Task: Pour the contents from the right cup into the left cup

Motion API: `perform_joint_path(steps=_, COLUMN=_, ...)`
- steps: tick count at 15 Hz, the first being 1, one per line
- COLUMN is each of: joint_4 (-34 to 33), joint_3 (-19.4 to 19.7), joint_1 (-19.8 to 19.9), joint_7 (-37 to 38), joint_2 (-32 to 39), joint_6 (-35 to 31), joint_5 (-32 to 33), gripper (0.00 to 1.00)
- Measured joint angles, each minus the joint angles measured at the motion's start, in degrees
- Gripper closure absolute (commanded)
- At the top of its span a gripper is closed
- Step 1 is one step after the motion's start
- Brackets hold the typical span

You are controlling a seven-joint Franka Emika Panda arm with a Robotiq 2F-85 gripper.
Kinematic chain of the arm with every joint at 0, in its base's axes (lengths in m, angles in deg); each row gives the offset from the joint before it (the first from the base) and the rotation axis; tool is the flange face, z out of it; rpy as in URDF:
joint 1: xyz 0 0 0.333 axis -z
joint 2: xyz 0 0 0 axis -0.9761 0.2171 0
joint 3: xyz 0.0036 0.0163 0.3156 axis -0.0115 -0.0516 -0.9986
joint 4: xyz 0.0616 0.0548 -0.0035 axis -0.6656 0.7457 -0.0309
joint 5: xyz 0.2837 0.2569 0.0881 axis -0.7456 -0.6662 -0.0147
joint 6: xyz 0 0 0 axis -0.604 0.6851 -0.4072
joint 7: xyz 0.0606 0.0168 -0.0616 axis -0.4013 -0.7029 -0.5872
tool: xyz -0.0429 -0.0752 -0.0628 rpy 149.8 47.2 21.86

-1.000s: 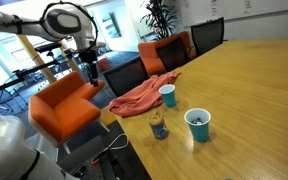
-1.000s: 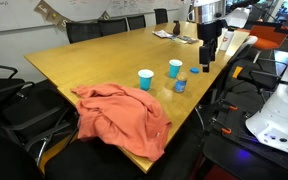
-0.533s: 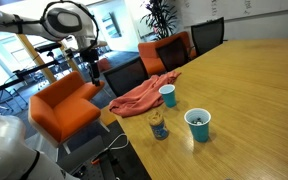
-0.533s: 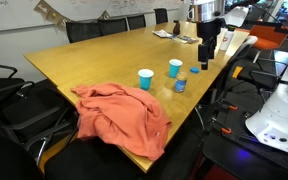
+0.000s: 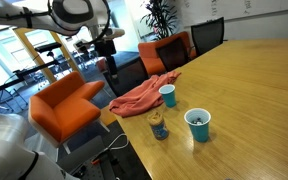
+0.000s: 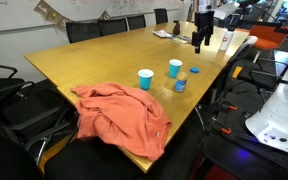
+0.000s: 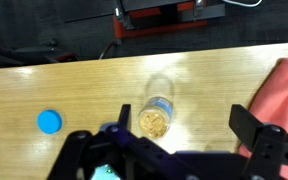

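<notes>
The right cup, the larger teal one [image 5: 198, 124], stands upright near the table edge with whitish bits inside; it also shows in an exterior view [image 6: 175, 68]. The left cup, smaller and paler [image 5: 167, 95], stands upright by the orange cloth and shows in the other exterior view too [image 6: 146, 79]. My gripper [image 5: 111, 74] hangs open and empty over the table, well above and apart from both cups [image 6: 197, 45]. In the wrist view the open jaws [image 7: 184, 130] frame the yellow can. Both cups are hidden there, apart from a teal sliver at the bottom edge.
A short yellow patterned can [image 5: 159, 125] stands beside the cups, open-topped in the wrist view [image 7: 156, 115]. A blue lid [image 7: 50, 122] lies on the table [image 5: 254, 90] near it. An orange cloth [image 5: 139, 97] drapes over the table corner. Chairs [image 5: 64, 105] surround the table.
The arm has swung toward the table and risen slightly. The gripper stays open and empty. Cups, can and cloth have not moved.
</notes>
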State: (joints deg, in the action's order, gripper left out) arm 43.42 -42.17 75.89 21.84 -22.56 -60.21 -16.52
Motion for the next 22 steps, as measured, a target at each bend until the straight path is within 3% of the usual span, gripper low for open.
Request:
perform_joint_path(steps=5, joint_4=-2.9, joint_3=6.0, joint_1=3.8, joint_7=-8.0, joint_2=4.3, joint_6=-7.3, joint_5=6.8, gripper=0.0)
perform_joint_path(steps=8, joint_4=-5.3, joint_3=9.2, joint_1=4.8, joint_7=-15.2, joint_2=7.3, joint_6=-10.7, joint_5=7.5, gripper=0.0)
perform_joint_path(steps=15, joint_4=-10.5, joint_3=15.3, joint_1=6.3, joint_7=-32.6, joint_2=14.7, joint_6=-15.9, joint_5=1.4, gripper=0.0)
perform_joint_path(steps=22, joint_4=-14.5, joint_3=16.7, joint_1=9.7, joint_7=-42.1, joint_2=25.2, joint_6=-23.4, joint_5=-3.0, gripper=0.0)
